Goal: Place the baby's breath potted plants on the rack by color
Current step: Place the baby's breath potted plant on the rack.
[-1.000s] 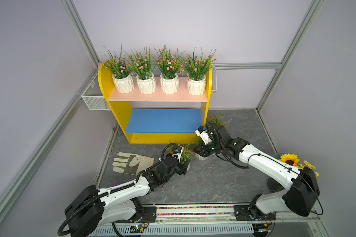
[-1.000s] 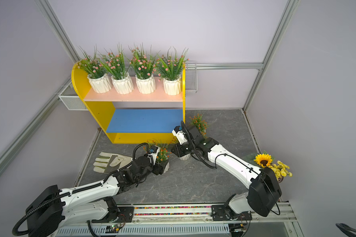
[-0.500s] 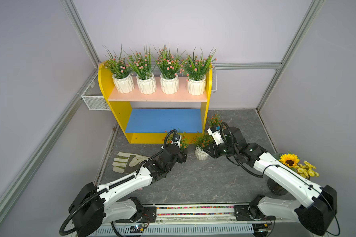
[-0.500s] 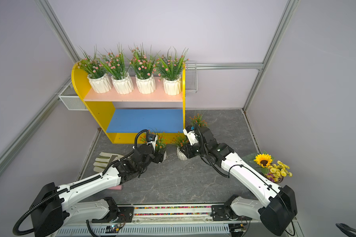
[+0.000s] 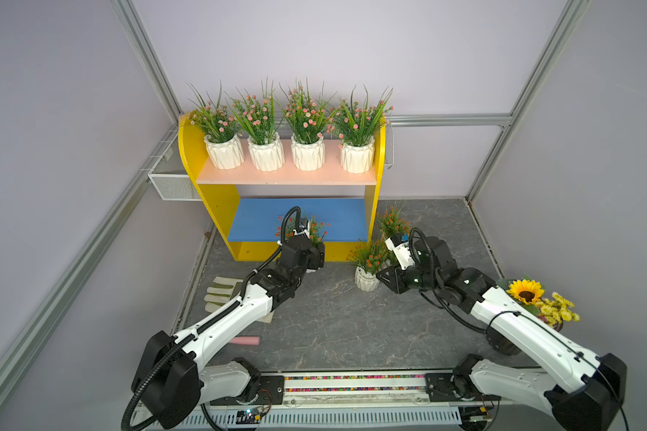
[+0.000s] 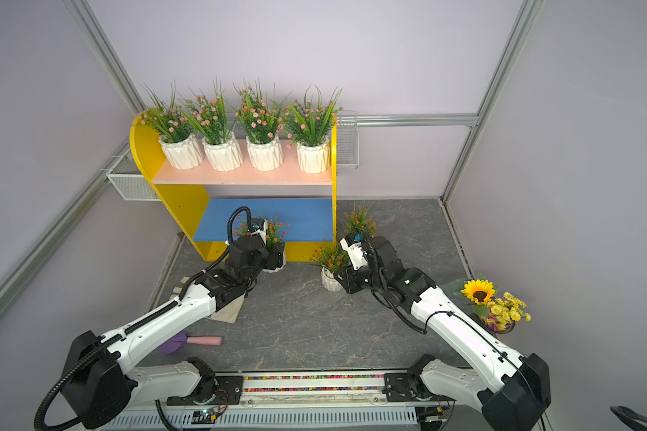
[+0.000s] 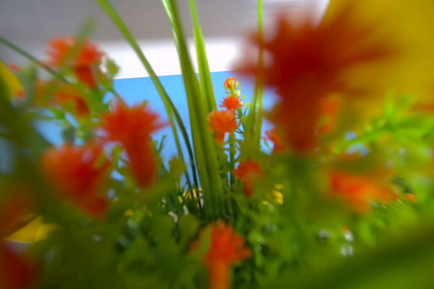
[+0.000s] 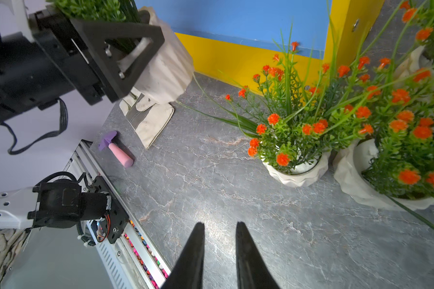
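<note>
In the left wrist view the orange-blossomed plant (image 7: pixel 223 120) is mostly a close blur, cut off on every side.

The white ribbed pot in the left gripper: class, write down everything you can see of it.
The white ribbed pot of green sprigs with orange-red blossoms looks ceramic, its faceted wall smudged grey. Grass blades and blooms rise from it. The left gripper clamps its rim, a black triangular finger on the outside. About upright, it hangs before the blue lower board of the yellow rack, seemingly off the grey floor.
</note>
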`<action>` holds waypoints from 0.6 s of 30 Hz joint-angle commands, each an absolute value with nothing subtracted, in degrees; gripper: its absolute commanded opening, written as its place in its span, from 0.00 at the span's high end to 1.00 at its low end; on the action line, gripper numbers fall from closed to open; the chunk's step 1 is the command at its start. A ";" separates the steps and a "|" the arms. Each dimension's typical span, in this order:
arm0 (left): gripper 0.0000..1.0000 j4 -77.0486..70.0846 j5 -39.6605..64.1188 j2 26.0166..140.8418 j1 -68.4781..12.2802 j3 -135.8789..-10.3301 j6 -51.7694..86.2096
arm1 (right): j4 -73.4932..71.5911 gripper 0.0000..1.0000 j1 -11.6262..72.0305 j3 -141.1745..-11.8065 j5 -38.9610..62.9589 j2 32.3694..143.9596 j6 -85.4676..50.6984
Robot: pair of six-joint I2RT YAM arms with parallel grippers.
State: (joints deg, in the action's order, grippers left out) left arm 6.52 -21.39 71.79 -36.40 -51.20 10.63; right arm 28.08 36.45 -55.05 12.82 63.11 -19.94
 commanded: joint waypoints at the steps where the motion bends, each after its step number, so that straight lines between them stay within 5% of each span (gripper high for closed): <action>1: 0.71 4.41 -21.10 71.81 -33.69 -55.48 10.18 | 28.92 0.75 35.86 -53.54 12.13 61.97 -21.09; 18: 0.71 3.38 -18.90 80.19 -20.08 -65.48 9.25 | 28.54 0.74 35.81 -50.90 11.85 59.60 -22.52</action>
State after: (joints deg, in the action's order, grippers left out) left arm 7.49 -19.46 79.33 -21.37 -61.34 9.72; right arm 28.58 36.07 -52.27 12.62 61.04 -21.23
